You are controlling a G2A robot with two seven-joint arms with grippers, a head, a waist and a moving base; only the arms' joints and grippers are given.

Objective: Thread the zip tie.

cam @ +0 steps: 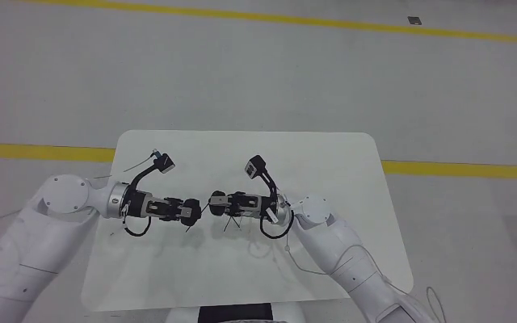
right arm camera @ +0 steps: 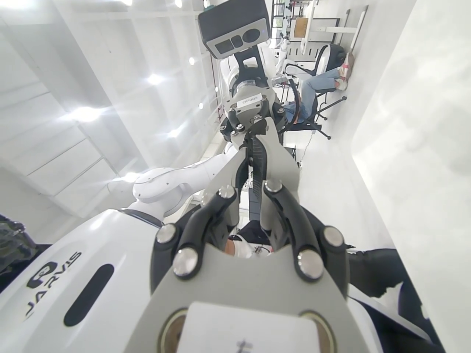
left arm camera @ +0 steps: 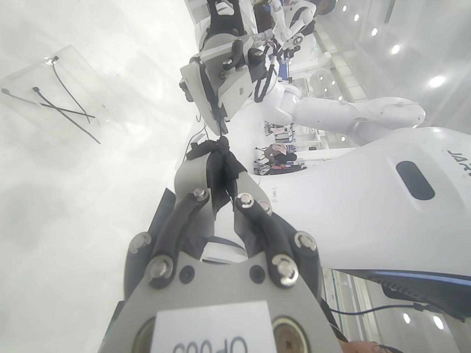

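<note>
On the table (cam: 339, 161), spare zip ties (left arm camera: 64, 113), clear sheet (left arm camera: 73, 71) beneath

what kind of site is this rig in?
Probably a robotics lab or test hall: a white table on a grey floor marked with a yellow line, what looks like another white robot behind, and an office chair.

Print check | left gripper (left arm camera: 220, 146): white sticker (left arm camera: 209, 328) on its base, short letter-and-digit code, partly cut off | right gripper (right arm camera: 254, 148): white label (right arm camera: 250, 327) on its base, characters not legible
</note>
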